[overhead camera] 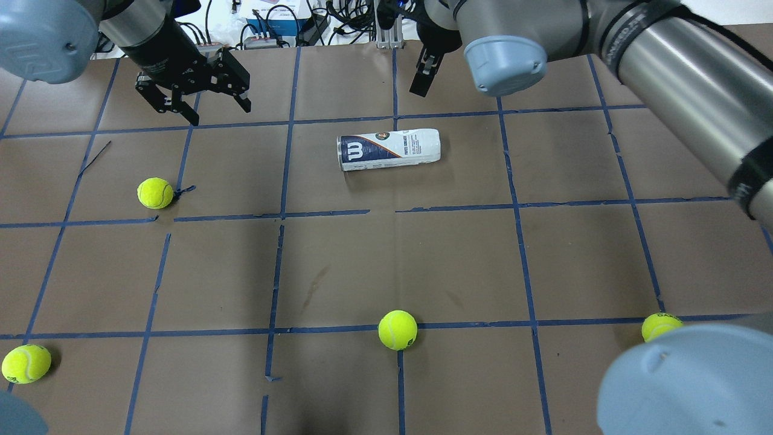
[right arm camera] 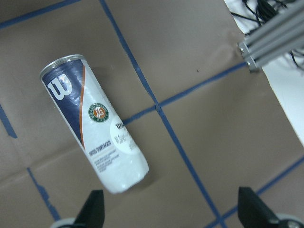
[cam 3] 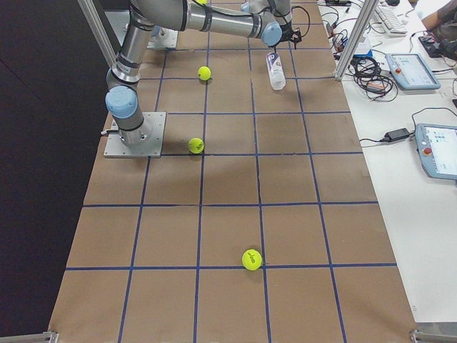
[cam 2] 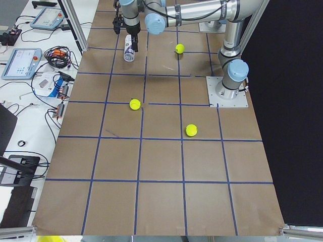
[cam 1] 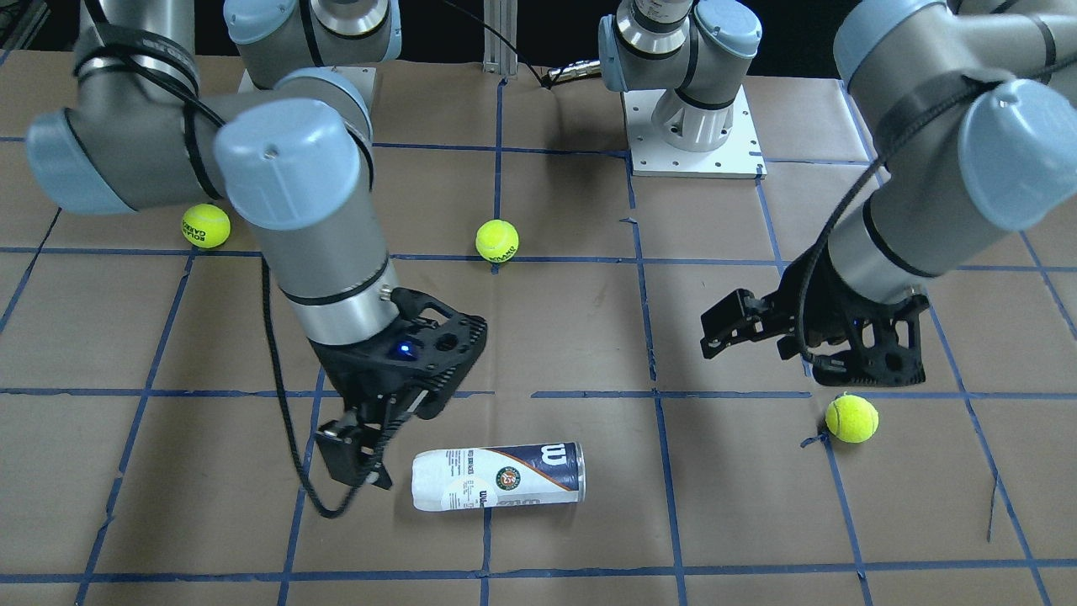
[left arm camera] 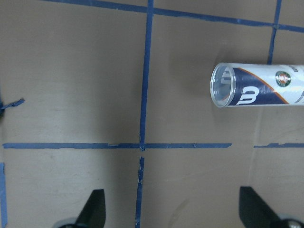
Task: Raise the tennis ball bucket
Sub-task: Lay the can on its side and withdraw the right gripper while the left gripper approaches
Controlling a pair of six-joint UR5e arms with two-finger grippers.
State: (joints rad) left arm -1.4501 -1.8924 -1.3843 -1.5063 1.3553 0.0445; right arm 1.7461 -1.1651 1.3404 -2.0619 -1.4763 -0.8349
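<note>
The tennis ball bucket lies on its side on the brown table, a clear can with a white-and-navy label and a white "W". It also shows in the front view, the left wrist view and the right wrist view. My right gripper is open and empty, hovering well above the table without touching the can; the right wrist view shows its fingers spread wide. My left gripper is open and empty, well to the left of the can, above bare table.
Several yellow-green tennis balls lie loose: one near the left gripper, one at the centre front, one at the near left, one at the near right. Blue tape lines grid the table. Cables and screens lie beyond its far edge.
</note>
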